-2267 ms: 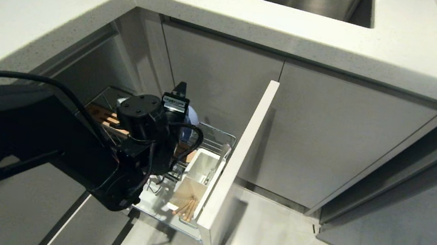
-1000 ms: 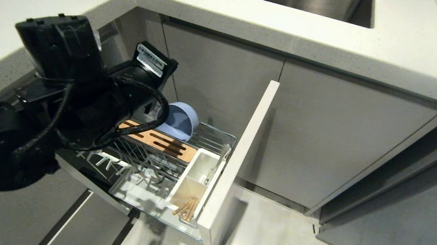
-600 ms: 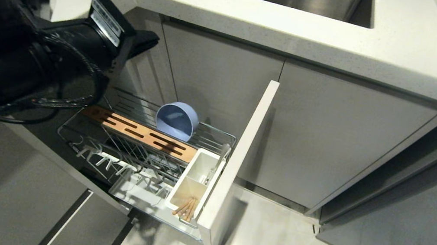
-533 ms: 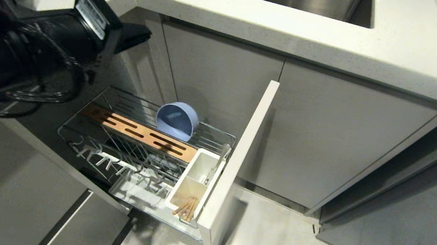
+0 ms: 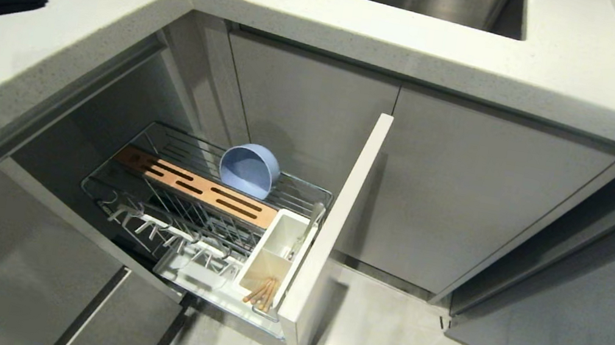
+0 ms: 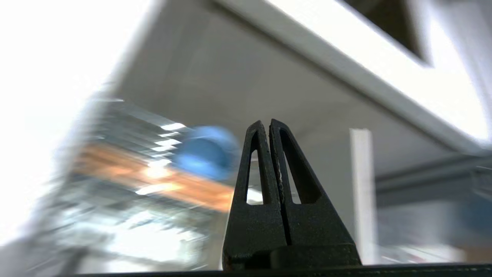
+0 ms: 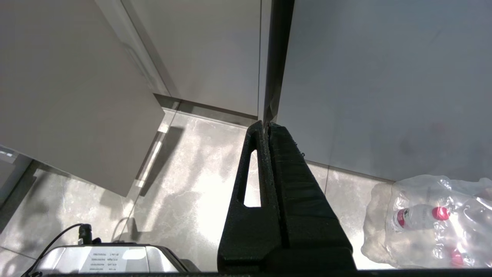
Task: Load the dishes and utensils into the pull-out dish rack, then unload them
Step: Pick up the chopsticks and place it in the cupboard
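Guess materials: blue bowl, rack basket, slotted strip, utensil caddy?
Bowl: matte pale blue with no glare; ceramic or plastic, can't tell which.
Rack basket: thin chrome-bright wires with glints, so plated steel by the look.
Slotted strip: copper-brown with a soft sheen; coated metal or wood, unclear.
Utensil caddy: opaque white, smooth thin walls, likely plastic.

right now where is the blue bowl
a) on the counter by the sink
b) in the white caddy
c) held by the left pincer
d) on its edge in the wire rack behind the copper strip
d: the blue bowl stands on edge in the pull-out rack, just behind the copper strip.
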You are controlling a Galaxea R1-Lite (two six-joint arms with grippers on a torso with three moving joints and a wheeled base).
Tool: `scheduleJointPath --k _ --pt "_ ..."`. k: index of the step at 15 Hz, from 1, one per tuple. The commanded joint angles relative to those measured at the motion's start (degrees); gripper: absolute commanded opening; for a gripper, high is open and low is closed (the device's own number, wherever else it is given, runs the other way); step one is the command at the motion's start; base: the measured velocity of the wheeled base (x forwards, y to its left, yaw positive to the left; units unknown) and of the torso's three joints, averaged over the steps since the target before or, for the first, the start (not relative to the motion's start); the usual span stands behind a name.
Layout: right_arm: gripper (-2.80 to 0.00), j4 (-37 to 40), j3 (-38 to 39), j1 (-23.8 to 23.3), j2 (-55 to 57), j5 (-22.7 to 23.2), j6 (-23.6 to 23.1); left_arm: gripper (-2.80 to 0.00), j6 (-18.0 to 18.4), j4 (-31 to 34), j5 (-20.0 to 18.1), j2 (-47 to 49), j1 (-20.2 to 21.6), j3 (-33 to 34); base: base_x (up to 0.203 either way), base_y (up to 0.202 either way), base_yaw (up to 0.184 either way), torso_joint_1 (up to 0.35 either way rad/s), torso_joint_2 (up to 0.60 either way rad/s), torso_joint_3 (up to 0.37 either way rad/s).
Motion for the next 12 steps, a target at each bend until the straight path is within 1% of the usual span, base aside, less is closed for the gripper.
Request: scheduleJointPath --k 1,2,3,4,5,6,8,9,11,12 --pt "-2.80 0.0 0.0 0.0 0.1 0.0 0.0 -2.80 2.7 4.7 0.8 -2.9 4.9 -0.5 0.000 0.000 0.000 0.000 0.00 0.000" --pt "-2.80 0.0 0.0 0.0 0.1 0.0 0.0 -2.80 6.4 7.6 4.6 -3.5 5.9 -0.6 0.000 0.000 0.000 0.000 0.00 0.000" --pt "-2.80 0.0 0.0 0.0 0.1 0.0 0.0 -2.80 8.0 8.8 9.3 -3.7 5.8 -0.6 0.000 0.000 0.000 0.000 0.00 0.000" --pt "-2.80 0.0 0.0 0.0 0.1 0.0 0.0 -2.80 8.8 9.5 14.5 -3.9 5.4 -0.6 0.000 0.000 0.000 0.000 0.00 0.000" --pt "-2.80 0.0 0.0 0.0 0.1 0.0 0.0 -2.80 9.3 10.0 17.0 -4.4 4.5 -0.5 0.000 0.000 0.000 0.000 0.00 0.000" --pt "-2.80 0.0 0.0 0.0 0.1 0.0 0.0 -2.80 9.3 10.6 17.6 -5.0 4.3 -0.6 0.000 0.000 0.000 0.000 0.00 0.000" --pt "-2.80 0.0 0.0 0.0 0.1 0.0 0.0 -2.80 9.5 11.9 17.8 -5.7 4.0 -0.6 0.000 0.000 0.000 0.000 0.00 0.000" --pt "-2.80 0.0 0.0 0.0 0.1 0.0 0.0 -2.80 9.6 13.7 17.7 -6.3 3.6 -0.5 0.000 0.000 0.000 0.000 0.00 0.000" --pt "-2.80 0.0 0.0 0.0 0.1 0.0 0.0 -2.80 9.8 20.4 18.7 -7.6 2.2 -1.4 0.000 0.000 0.000 0.000 0.00 0.000" --pt "-2.80 0.0 0.0 0.0 0.1 0.0 0.0 -2.80 9.9 23.2 20.2 -7.8 2.1 -2.0 0.000 0.000 0.000 0.000 0.00 0.000"
